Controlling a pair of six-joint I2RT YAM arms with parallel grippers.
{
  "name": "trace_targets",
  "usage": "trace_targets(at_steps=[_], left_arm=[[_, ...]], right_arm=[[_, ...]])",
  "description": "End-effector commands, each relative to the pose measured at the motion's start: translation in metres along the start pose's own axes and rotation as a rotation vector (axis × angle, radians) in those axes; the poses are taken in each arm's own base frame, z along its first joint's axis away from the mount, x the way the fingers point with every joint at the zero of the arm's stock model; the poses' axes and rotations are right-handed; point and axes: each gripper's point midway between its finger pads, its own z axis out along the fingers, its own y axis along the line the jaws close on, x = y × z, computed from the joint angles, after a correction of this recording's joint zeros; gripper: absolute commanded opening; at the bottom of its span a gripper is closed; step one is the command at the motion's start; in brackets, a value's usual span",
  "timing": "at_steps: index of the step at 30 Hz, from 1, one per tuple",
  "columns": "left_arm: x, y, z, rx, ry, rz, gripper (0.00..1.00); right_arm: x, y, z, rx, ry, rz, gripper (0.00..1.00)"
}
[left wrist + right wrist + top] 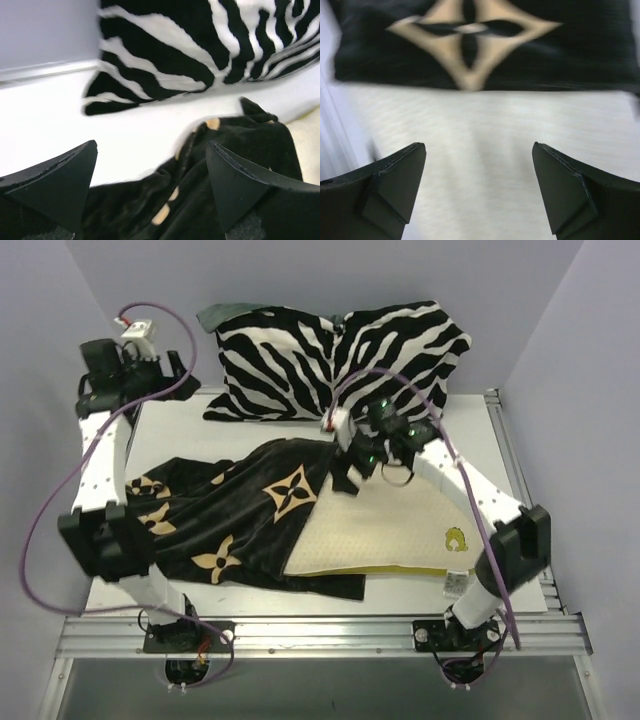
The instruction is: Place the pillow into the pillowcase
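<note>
The cream pillow lies flat at the front right of the table, its left part tucked under the black pillowcase with tan flower motifs. My right gripper hovers open over the far edge of the case mouth. In the right wrist view the right gripper spans bare pillow, with the pillowcase just beyond. My left gripper is raised at the back left, open and holding nothing. In the left wrist view the left gripper looks down on crumpled pillowcase, with a sliver of pillow at the right.
A large zebra-striped cushion leans against the back wall; the zebra cushion fills the top of the left wrist view. White table shows between it and the pillowcase. A metal rail runs along the front edge.
</note>
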Motion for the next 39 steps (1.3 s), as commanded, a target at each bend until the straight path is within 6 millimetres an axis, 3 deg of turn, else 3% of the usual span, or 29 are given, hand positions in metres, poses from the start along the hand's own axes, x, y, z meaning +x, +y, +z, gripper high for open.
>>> trace_targets(at_steps=[1, 2, 3, 4, 6, 9, 12, 13, 14, 16, 17, 19, 21, 22, 24, 25, 27, 28, 29, 31, 33, 35, 39], left_arm=[[-0.002, -0.003, -0.057, -0.159, -0.025, 0.108, 0.97], [-0.002, -0.005, -0.066, -0.158, -0.036, 0.119, 0.97], [-0.004, -0.012, -0.08, -0.147, -0.051, 0.131, 0.97], [0.002, -0.007, -0.09, -0.153, -0.042, 0.085, 0.97], [0.012, -0.016, -0.104, -0.069, -0.018, -0.025, 0.98], [0.029, -0.035, -0.119, 0.023, 0.031, -0.107, 0.97], [0.041, -0.051, -0.135, 0.052, 0.053, 0.035, 0.98], [0.052, -0.054, -0.142, 0.066, 0.086, 0.121, 0.97], [0.061, -0.062, -0.148, 0.098, 0.109, 0.177, 0.97], [0.081, -0.076, -0.164, 0.156, 0.161, 0.418, 0.97], [0.108, -0.09, -0.177, 0.215, 0.244, 0.435, 0.97], [0.15, -0.105, -0.194, 0.326, 0.314, 0.639, 0.95], [0.21, -0.132, -0.219, 0.484, 0.44, 0.681, 0.93], [0.231, -0.136, -0.226, 0.547, 0.48, 0.772, 0.93], [0.252, -0.147, -0.232, 0.598, 0.472, 0.885, 0.92], [0.279, -0.157, -0.232, 0.693, 0.499, 0.922, 0.92], [0.291, -0.172, -0.219, 0.755, 0.436, 1.045, 0.92], [0.317, -0.194, -0.219, 0.858, 0.477, 1.033, 0.92], [0.312, -0.193, -0.196, 0.804, 0.439, 1.136, 0.92], [0.321, -0.212, -0.172, 0.796, 0.428, 1.19, 0.92], [0.348, -0.231, -0.162, 0.856, 0.483, 1.314, 0.91], [0.349, -0.259, -0.147, 0.876, 0.43, 1.353, 0.91], [0.364, -0.265, -0.111, 0.815, 0.502, 1.383, 0.91]], right_arm=[[0.052, 0.113, -0.006, -0.262, 0.16, -0.116, 0.91], [0.061, 0.12, 0.0, -0.256, 0.182, -0.149, 0.92], [0.08, 0.142, 0.006, -0.296, 0.23, -0.178, 0.93], [0.085, 0.149, 0.01, -0.298, 0.241, -0.182, 0.94], [0.098, 0.158, 0.024, -0.272, 0.274, -0.232, 0.98], [0.115, 0.15, 0.056, -0.183, 0.343, -0.318, 1.0], [0.126, 0.138, 0.091, -0.138, 0.43, -0.293, 0.98], [0.113, 0.126, 0.098, -0.108, 0.415, -0.266, 0.93], [0.117, 0.119, 0.109, -0.104, 0.443, -0.236, 0.74], [0.104, 0.112, 0.114, -0.102, 0.413, -0.16, 0.49], [0.087, 0.1, 0.113, -0.092, 0.373, -0.124, 0.32], [0.07, 0.104, 0.109, -0.141, 0.317, -0.075, 0.19], [0.054, 0.103, 0.101, -0.17, 0.267, -0.048, 0.05], [0.049, 0.103, 0.099, -0.179, 0.252, -0.036, 0.0], [0.039, 0.112, 0.094, -0.245, 0.217, -0.021, 0.0], [0.038, 0.114, 0.094, -0.258, 0.213, -0.019, 0.0], [0.038, 0.119, 0.094, -0.31, 0.218, -0.004, 0.0], [0.038, 0.12, 0.095, -0.315, 0.22, 0.005, 0.0], [0.045, 0.12, 0.097, -0.331, 0.246, 0.026, 0.0], [0.04, 0.115, 0.095, -0.351, 0.233, 0.065, 0.0], [0.042, 0.113, 0.096, -0.37, 0.243, 0.099, 0.0], [0.041, 0.109, 0.095, -0.372, 0.246, 0.119, 0.0], [0.039, 0.108, 0.093, -0.379, 0.241, 0.106, 0.0]])
